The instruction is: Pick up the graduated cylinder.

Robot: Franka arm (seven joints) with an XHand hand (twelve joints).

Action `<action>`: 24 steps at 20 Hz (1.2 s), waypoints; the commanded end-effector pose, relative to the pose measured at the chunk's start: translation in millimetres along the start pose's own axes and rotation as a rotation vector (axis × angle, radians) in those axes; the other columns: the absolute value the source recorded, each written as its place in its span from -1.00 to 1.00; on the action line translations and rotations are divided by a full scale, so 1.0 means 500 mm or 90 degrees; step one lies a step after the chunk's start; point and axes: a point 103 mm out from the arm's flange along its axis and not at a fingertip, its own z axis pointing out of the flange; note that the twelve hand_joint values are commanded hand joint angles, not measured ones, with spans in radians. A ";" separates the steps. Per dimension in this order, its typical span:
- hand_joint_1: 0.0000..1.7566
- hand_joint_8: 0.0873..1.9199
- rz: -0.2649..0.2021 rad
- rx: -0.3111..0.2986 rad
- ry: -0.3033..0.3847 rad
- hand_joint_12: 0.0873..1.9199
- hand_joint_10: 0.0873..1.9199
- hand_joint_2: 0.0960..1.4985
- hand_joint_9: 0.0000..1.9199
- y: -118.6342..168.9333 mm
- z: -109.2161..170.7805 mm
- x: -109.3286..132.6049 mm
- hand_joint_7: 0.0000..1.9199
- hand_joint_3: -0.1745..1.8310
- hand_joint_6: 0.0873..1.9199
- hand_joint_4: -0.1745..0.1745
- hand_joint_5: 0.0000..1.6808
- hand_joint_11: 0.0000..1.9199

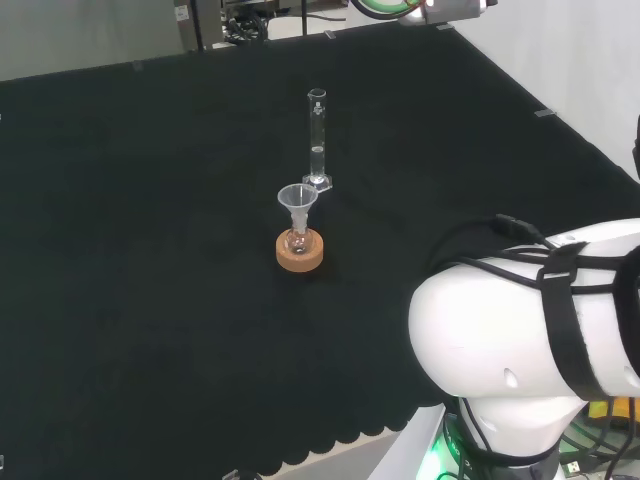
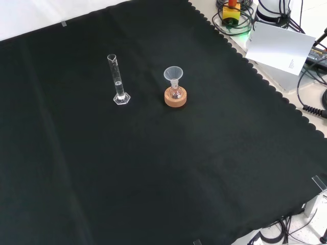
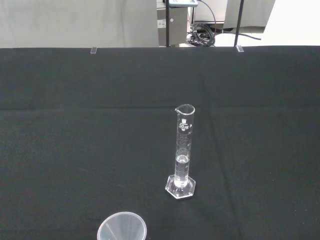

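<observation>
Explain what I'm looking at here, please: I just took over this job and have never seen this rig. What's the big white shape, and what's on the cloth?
The big white shape in the head view is the robot arm's own link, seen from behind its base. The front view looks down on the black cloth from the opposite side; the wrist view looks out from the arm's wrist. On the cloth stands an upright graduated cylinder with a little liquid at the bottom. Beside it, apart, a small flask with a funnel in its neck sits on a cork ring. Nothing is held yet.
</observation>
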 end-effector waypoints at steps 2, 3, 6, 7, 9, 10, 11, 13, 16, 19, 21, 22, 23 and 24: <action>-0.85 -0.57 -0.002 -0.008 -0.009 0.37 -0.39 0.52 -0.85 0.002 -0.001 -0.008 -0.99 -0.35 -0.94 -0.05 -0.79 -0.98; -0.86 -0.57 -0.001 -0.007 -0.010 0.39 -0.39 0.56 -0.85 0.004 -0.001 -0.010 -1.00 -0.40 -1.00 -0.05 -0.77 -0.99; -0.87 -0.57 0.001 -0.007 -0.008 0.41 -0.39 0.61 -0.85 0.009 -0.001 -0.013 -1.00 -0.46 -1.00 -0.05 -0.74 -1.00; -0.87 -0.57 0.003 -0.008 -0.007 0.41 -0.39 0.62 -0.85 0.012 0.000 -0.013 -1.00 -0.47 -1.00 -0.05 -0.74 -1.00; -0.87 -0.57 0.005 -0.003 -0.006 0.41 -0.39 0.62 -0.85 0.017 0.007 -0.020 -1.00 -0.48 -1.00 -0.05 -0.74 -1.00; -0.87 -0.57 0.007 0.000 -0.003 0.41 -0.39 0.62 -0.85 0.021 0.013 -0.026 -1.00 -0.48 -1.00 -0.06 -0.74 -1.00; -0.87 -0.57 0.012 0.003 0.000 0.41 -0.39 0.62 -0.85 0.026 0.020 -0.036 -1.00 -0.48 -1.00 -0.06 -0.74 -1.00; -0.87 -0.56 0.022 0.004 0.008 0.41 -0.39 0.62 -0.85 0.032 0.038 -0.054 -1.00 -0.48 -1.00 -0.06 -0.73 -1.00; -0.86 -0.56 0.038 0.012 0.030 0.41 -0.39 0.62 -0.85 0.049 0.070 -0.083 -1.00 -0.49 -1.00 -0.06 -0.73 -1.00; -0.84 -0.56 0.042 0.013 0.038 0.41 -0.39 0.61 -0.85 0.071 0.101 -0.102 -1.00 -0.50 -1.00 -0.06 -0.73 -1.00; -0.79 -0.56 0.045 0.018 0.044 0.41 -0.39 0.59 -0.84 0.089 0.124 -0.115 -1.00 -0.51 -1.00 -0.07 -0.73 -1.00; -0.77 -0.56 0.045 0.022 0.049 0.41 -0.39 0.59 -0.84 0.103 0.136 -0.128 -0.99 -0.51 -1.00 -0.07 -0.73 -1.00; -0.76 -0.56 0.044 0.028 0.058 0.41 -0.39 0.58 -0.84 0.118 0.151 -0.140 -0.99 -0.51 -1.00 -0.07 -0.73 -1.00; -0.74 -0.56 0.044 0.035 0.070 0.41 -0.39 0.57 -0.84 0.138 0.167 -0.154 -0.99 -0.52 -1.00 -0.08 -0.73 -1.00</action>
